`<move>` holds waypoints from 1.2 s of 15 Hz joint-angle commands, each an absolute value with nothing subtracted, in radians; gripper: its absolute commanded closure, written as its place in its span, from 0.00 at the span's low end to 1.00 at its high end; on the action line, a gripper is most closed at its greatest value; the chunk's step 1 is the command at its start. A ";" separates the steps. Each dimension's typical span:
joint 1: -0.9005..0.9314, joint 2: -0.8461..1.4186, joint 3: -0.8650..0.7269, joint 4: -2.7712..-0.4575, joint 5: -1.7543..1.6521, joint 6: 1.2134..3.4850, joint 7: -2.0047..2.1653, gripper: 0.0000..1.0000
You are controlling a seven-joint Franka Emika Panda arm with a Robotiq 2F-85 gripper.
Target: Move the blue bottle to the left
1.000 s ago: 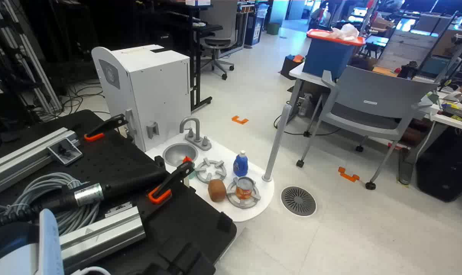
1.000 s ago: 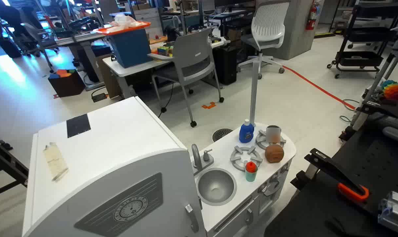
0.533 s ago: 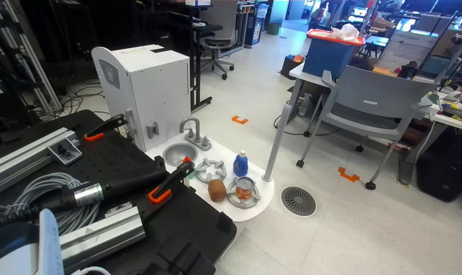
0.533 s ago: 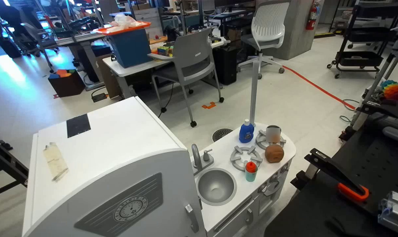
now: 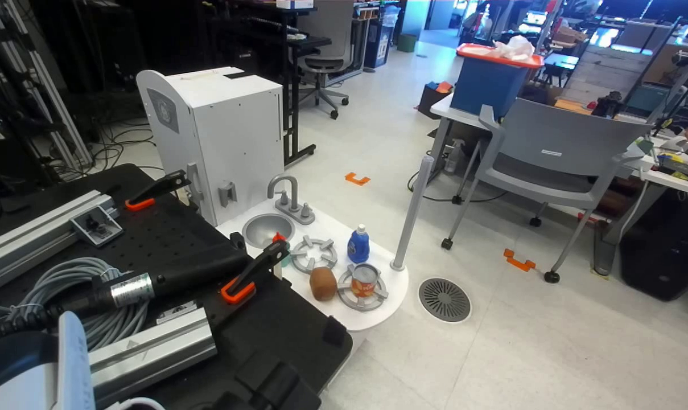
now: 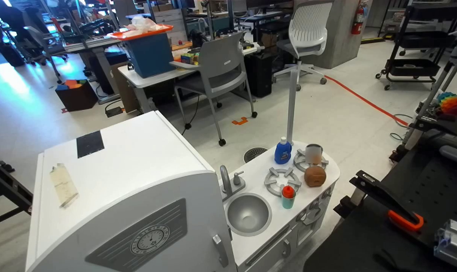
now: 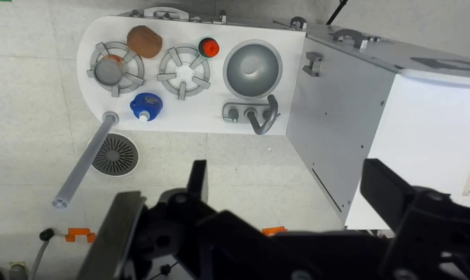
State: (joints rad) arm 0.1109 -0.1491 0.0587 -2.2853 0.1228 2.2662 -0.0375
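Note:
The blue bottle (image 5: 358, 246) stands upright with a white cap on the white toy kitchen counter (image 5: 335, 230), close to the grey pole. It also shows in an exterior view (image 6: 283, 152) and, seen from above, in the wrist view (image 7: 147, 105). It is beside the two grey burners and touches neither gripper finger. My gripper (image 7: 284, 169) is open and empty in the wrist view, its fingers wide apart over the floor and the white cabinet. The bottle is well off to its upper left in that view. I cannot make out the gripper clearly in the exterior views.
An orange can (image 5: 365, 282) sits on a burner, with a brown rounded object (image 6: 315, 176) beside it. A teal cup with a red thing (image 6: 288, 197) stands near the sink (image 7: 252, 70). The faucet (image 7: 266, 122), grey pole (image 7: 85, 163) and white cabinet (image 7: 336, 97) rise above the counter.

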 commanded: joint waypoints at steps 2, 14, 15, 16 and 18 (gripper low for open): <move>0.077 0.166 0.042 -2.158 0.260 2.425 -0.052 0.00; 0.070 0.947 -0.054 -1.548 0.178 2.505 0.298 0.00; 0.066 1.002 -0.061 -1.493 0.173 2.506 0.306 0.00; 0.065 1.055 -0.070 -1.438 0.168 2.509 0.320 0.00; 0.058 1.155 -0.080 -1.332 0.172 2.511 0.354 0.00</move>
State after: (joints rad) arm 0.0583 1.0022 -0.0594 -1.5217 0.1857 2.5152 0.2973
